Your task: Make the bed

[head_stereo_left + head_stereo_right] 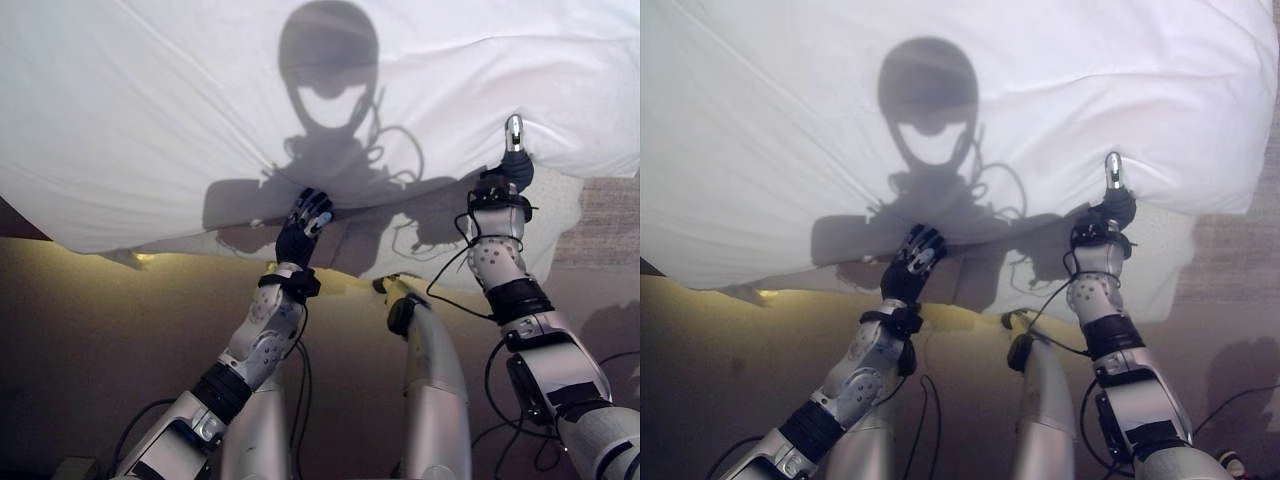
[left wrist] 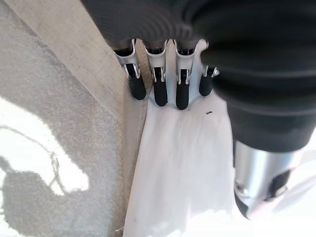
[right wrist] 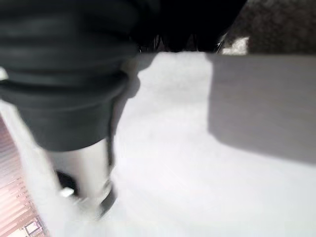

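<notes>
Left hand (image 1: 303, 229): at the near edge of the white sheet (image 1: 150, 120), fingers (image 2: 159, 89) spread over the cloth.
Sheet: it is spread across the bed, its near edge hanging over the bed side (image 1: 150, 300).
Right hand (image 1: 510, 165): placed at the sheet's edge, thumb raised; its finger state cannot be told.

i see my two silver-grey arms with black bands; left hand (image 1: 303, 228) and right hand (image 1: 510, 160) have dark ribbed covers, silver fingers (image 2: 159, 74) with dark tips.
</notes>
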### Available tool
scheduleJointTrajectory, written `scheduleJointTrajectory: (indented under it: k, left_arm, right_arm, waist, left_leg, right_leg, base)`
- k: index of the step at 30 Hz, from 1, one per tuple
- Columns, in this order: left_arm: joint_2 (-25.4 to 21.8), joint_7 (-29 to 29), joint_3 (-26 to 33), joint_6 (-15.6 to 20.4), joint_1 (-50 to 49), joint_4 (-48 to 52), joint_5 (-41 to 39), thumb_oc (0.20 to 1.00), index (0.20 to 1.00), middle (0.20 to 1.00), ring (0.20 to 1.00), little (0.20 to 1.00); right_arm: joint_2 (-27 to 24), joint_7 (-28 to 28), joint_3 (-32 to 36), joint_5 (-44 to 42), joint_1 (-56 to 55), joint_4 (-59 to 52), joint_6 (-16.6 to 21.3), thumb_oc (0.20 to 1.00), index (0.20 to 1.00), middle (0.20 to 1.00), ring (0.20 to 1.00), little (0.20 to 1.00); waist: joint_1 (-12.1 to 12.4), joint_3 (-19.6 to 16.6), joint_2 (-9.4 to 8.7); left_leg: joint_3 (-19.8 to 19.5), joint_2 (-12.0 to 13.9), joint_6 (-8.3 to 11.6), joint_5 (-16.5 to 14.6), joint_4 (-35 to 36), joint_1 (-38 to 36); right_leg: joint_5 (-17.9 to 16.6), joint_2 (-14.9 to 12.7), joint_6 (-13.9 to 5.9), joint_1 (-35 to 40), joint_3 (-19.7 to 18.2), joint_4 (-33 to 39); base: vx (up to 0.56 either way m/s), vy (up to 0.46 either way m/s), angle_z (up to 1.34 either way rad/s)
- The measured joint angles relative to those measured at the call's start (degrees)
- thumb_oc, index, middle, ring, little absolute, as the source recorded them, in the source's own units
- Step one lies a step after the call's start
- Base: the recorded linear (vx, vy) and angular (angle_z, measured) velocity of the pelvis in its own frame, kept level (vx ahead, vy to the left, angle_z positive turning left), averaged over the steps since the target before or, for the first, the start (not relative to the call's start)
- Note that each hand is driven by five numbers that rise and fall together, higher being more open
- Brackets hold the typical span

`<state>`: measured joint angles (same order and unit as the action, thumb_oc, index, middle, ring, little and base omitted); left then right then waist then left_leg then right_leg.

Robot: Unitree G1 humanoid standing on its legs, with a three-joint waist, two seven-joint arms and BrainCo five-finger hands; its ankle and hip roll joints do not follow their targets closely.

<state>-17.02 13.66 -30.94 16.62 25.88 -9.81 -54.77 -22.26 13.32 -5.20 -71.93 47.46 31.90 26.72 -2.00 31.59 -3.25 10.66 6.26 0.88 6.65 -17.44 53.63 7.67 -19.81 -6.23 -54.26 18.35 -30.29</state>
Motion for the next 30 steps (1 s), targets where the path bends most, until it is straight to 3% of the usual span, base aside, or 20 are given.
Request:
scheduleJointTrajectory:
  k: [6,11,17,21,28,30]
  left_arm:
    - [0.27,-0.26,-0.87,0.27,0.64,0.02,-1.79,1.000,1.000,1.000,1.000,1.000]
    - [0.77,-4.67,-3.41,0.42,1.84,0.78,-12.21,1.000,1.000,1.000,1.000,1.000]
    - [6.76,-9.01,-4.07,0.39,1.81,1.14,-24.06,1.000,1.000,1.000,1.000,1.000]
    - [8.49,-11.07,-5.99,0.09,2.07,1.02,-27.71,1.000,1.000,1.000,1.000,1.000]
    - [7.22,-14.15,-19.41,-8.52,2.36,0.94,-28.03,1.000,1.000,1.000,1.000,1.000]
    - [6.98,-14.22,-20.17,-9.57,1.94,0.81,-27.99,1.000,1.000,1.000,1.000,1.000]
  right_arm:
    - [0.36,0.90,-0.01,0.53,-1.26,-3.12,0.03,0.200,0.200,0.200,0.200,0.200]
    - [0.59,0.83,0.02,0.52,-1.75,-4.51,0.21,0.200,0.200,0.200,0.200,0.200]
    - [1.88,0.18,0.06,0.45,-1.59,-5.15,0.78,0.200,0.200,0.200,0.200,0.200]
    - [3.55,-0.58,-0.17,0.40,-1.51,-6.89,1.28,0.200,0.200,0.200,0.200,0.200]
    - [3.35,-0.89,-1.48,0.42,-0.88,-6.81,1.24,0.200,0.200,0.200,0.200,0.200]
    - [3.29,-0.86,-1.48,0.43,-0.28,-6.60,1.23,0.200,0.200,0.200,0.200,0.200]
  waist:
    - [-0.08,0.00,0.00]
    - [-0.22,-0.03,-0.28]
    - [-0.66,-0.06,-1.65]
    - [-1.76,-0.09,-1.85]
    - [-1.78,-0.10,-1.82]
    - [-1.69,-0.09,-1.81]
  left_leg:
    - [0.02,0.00,-0.03,0.03,0.00,0.06]
    - [0.10,0.01,-0.05,0.02,0.00,0.07]
    - [0.27,0.10,-0.17,-0.06,0.01,0.07]
    - [0.34,0.10,-0.26,-0.12,0.02,0.08]
    - [0.71,0.26,-0.16,-0.20,0.42,0.08]
    - [1.05,0.30,-0.15,-0.20,0.55,0.08]
  right_leg:
    - [-0.05,0.04,-0.02,-0.04,0.01,0.10]
    - [-0.14,0.11,-0.05,-0.09,0.02,0.22]
    - [-0.67,0.38,-0.24,0.02,-0.06,0.98]
    - [-0.86,0.47,-0.27,0.08,-0.11,1.28]
    - [-0.98,0.83,-0.28,-0.25,-0.43,1.81]
    - [-0.98,0.82,-0.28,-0.50,-0.61,1.75]
  base:
    - [0.00,0.000,0.00]
    - [0.00,0.000,0.00]
    - [0.00,-0.006,-0.01]
    - [0.00,-0.005,-0.01]
    - [0.01,0.007,-0.02]
    - [0.00,0.006,-0.02]
